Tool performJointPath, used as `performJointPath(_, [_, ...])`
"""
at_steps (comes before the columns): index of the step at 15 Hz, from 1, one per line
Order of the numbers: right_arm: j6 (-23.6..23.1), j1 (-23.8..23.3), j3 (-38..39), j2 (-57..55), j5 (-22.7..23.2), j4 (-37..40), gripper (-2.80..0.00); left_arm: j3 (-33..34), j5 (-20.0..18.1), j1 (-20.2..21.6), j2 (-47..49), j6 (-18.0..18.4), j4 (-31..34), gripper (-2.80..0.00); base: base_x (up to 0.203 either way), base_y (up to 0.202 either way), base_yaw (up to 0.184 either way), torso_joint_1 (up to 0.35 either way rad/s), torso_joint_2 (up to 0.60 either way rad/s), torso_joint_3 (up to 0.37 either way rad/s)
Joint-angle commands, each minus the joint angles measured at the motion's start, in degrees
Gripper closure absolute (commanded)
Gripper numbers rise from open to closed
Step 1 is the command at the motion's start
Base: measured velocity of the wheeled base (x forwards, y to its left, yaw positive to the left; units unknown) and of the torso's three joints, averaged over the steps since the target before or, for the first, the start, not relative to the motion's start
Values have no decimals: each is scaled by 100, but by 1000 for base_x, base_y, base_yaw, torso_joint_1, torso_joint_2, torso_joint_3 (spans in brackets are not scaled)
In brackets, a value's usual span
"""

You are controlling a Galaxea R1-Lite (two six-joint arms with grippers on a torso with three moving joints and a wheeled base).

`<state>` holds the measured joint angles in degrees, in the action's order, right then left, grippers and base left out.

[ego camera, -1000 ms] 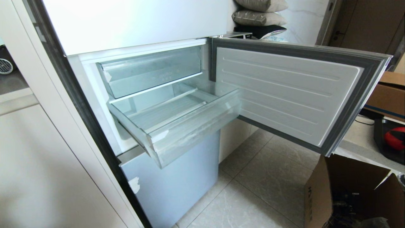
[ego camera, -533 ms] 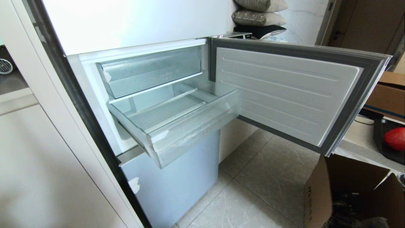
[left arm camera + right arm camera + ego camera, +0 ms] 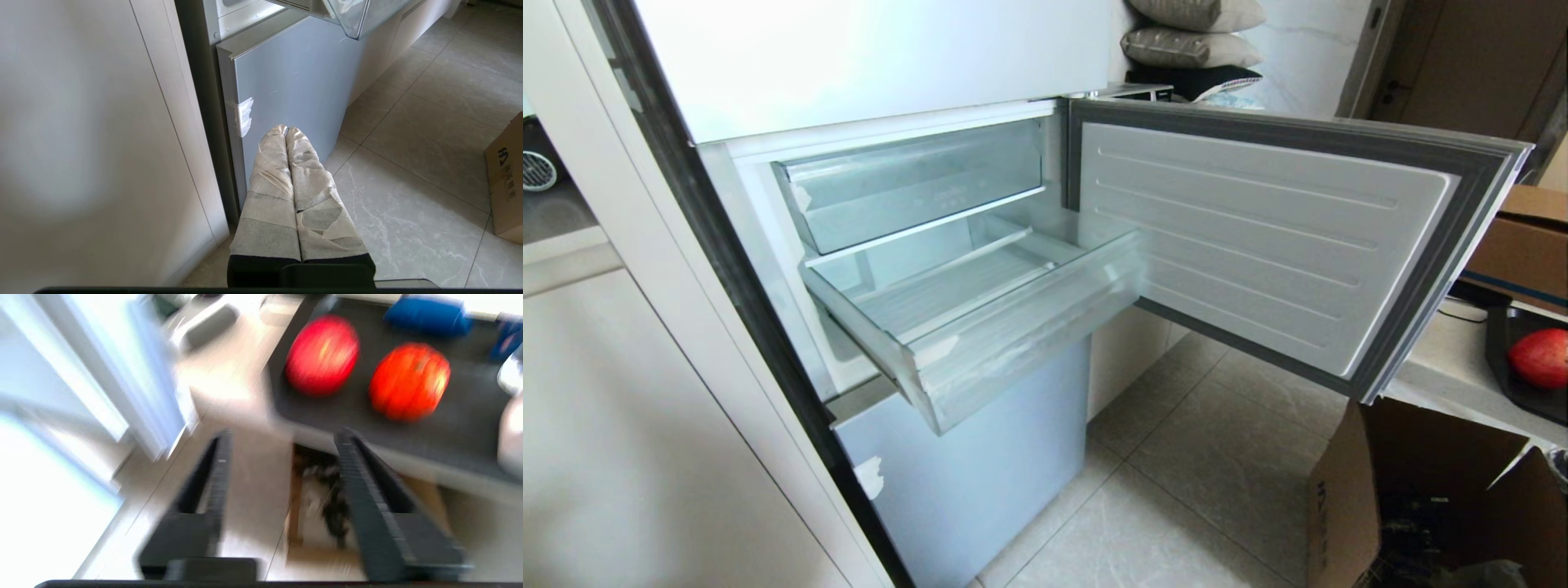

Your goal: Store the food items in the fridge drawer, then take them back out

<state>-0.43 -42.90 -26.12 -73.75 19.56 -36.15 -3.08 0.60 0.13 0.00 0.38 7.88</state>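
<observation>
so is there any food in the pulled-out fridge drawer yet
No, the fridge drawer sits pulled out with nothing in it, and a red fruit lies on the dark tray off to the right.

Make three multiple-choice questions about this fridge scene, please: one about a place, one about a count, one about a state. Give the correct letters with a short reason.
1. Where are the red fruits?
A. in the fridge drawer
B. on the dark tray
C. on the floor

2. How many red fruits does the right wrist view show?
A. one
B. two
C. four

3. In what state is the fridge drawer?
A. pulled out, with nothing in it
B. pushed fully in
C. pulled out, full of food

Answers:
1 B: both fruits lie on the dark tray on the counter.
2 B: two round red fruits lie side by side there.
3 A: the drawer sticks out below the upper bin, beside the open door, and its bottom is bare.
</observation>
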Motion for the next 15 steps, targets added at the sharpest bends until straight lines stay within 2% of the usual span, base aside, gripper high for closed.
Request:
performJointPath(1, [-24,508,565,1233,-18,427,0,1,2,4,9,-3,4,0,0,0,0,0,0,0])
performJointPath(2, [-41,973,732,1567,-107,737,0,1,2,4,9,-3,4,0,0,0,0,0,0,0])
performJointPath(5, [-48,2822,1084,2721,-834,1666,0,1,2,4,9,-3,4,0,0,0,0,0,0,0])
performJointPath(7, [-29,3612,1360,3822,-1269,2199,0,1,2,4,9,-3,4,0,0,0,0,0,0,0])
performJointPath(11, [-49,4064,2165,5978,-1612,2664,0,1,2,4,9,1,9,0,0,0,0,0,0,0])
performJointPath(13, [-56,4154,2283,7007,-1650,3323,0,1,2,4,9,-1,6,0,0,0,0,0,0,0])
performJointPath(15, [-159,4234,2406,7417,-1813,3816,0,1,2,4,9,-3,4,0,0,0,0,0,0,0])
